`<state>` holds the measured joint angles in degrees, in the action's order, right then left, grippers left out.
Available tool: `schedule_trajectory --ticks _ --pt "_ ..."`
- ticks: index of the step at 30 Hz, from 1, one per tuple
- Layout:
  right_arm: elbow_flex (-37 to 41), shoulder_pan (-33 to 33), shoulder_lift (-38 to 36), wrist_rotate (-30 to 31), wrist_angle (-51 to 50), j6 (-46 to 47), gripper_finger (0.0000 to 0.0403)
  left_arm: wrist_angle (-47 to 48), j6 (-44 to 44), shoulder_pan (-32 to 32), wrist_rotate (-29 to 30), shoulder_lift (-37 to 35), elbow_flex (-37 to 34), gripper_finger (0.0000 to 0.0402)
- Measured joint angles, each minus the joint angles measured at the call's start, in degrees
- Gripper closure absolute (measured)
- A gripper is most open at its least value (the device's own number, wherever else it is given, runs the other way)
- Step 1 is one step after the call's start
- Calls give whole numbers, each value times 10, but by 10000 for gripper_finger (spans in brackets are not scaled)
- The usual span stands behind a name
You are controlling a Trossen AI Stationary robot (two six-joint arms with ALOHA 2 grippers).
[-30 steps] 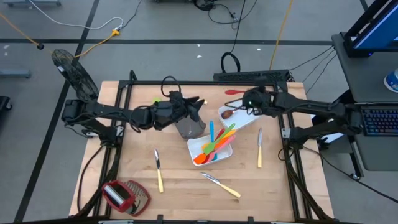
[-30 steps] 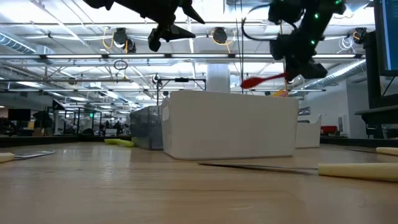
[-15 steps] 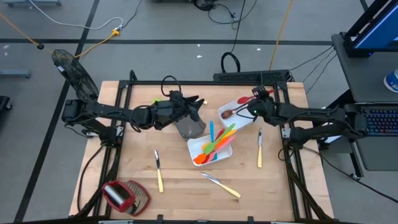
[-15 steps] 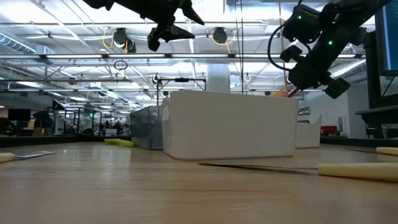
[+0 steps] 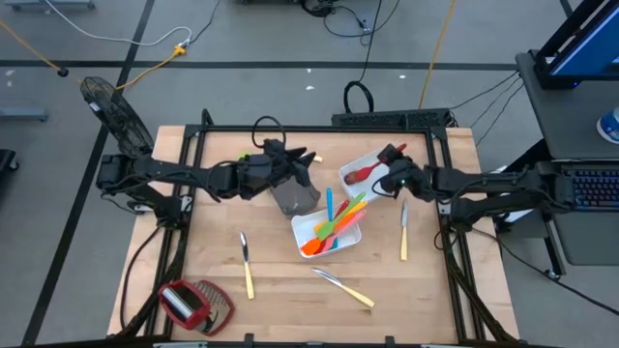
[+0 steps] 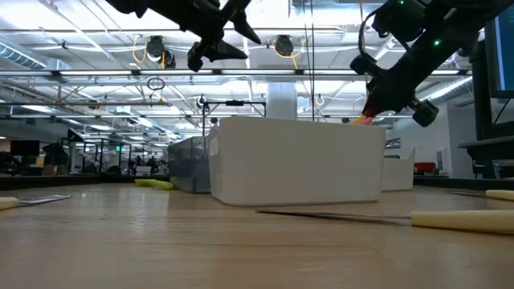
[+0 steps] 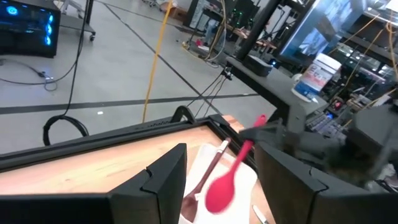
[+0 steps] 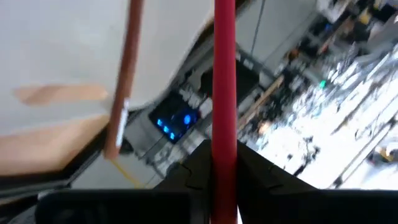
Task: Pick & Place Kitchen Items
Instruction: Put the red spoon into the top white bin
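Red spoon (image 5: 365,173) has come down with our right hand (image 5: 392,180): a second ago it hung out past the far edge of the far white tray (image 5: 379,188), and now it lies low over that tray, bowl toward the left, beside the brown wooden spoon (image 7: 202,182) already inside. We judge the placing nearly done, with only the release left. Our right hand is clamped narrow on the spoon's handle, near the far right of the worktop (image 5: 280,280). The spoon is glossy, plain red, with a slim straight handle and an oval bowl. Our left hand (image 5: 298,166) waits with its fingers apart, empty, above the grey-brown tray (image 5: 294,199).
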<state>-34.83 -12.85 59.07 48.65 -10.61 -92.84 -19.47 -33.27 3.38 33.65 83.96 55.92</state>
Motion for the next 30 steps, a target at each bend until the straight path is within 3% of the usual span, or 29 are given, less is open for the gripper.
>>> schedule_trajectory --ticks 8,19,30 --pt "1 15 1 -25 -24 14 364 1 -1 8 0 0 0 211" --pt "1 15 1 -55 -42 58 322 5 -7 8 -1 0 0 211" --pt "1 15 1 -74 -40 97 260 10 -22 7 -42 0 0 211"
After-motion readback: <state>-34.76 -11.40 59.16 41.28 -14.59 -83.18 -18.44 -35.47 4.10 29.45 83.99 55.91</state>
